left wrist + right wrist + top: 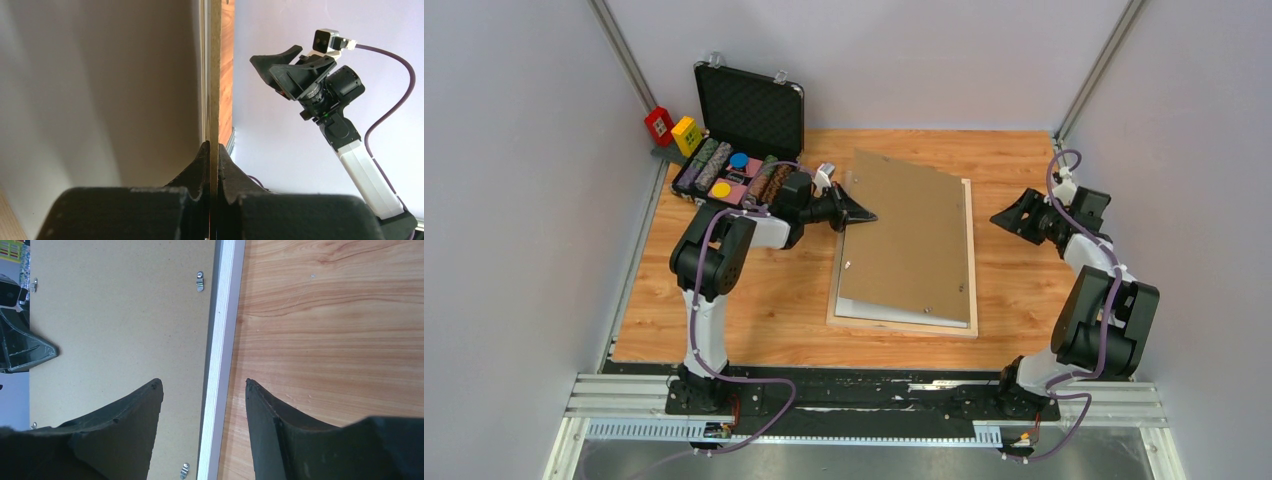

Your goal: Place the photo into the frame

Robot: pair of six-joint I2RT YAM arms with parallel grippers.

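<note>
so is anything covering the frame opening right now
Yes: the brown backing board lies skewed over most of the frame, its left edge pinched in the left gripper. The right gripper hangs open to the frame's right.

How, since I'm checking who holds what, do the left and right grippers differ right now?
The left gripper is shut on the board's left edge; the right gripper is open and holds nothing. The left one reaches over the frame's left side; the right one hangs off to the frame's right. Both have black fingers pointing toward the frame.
</note>
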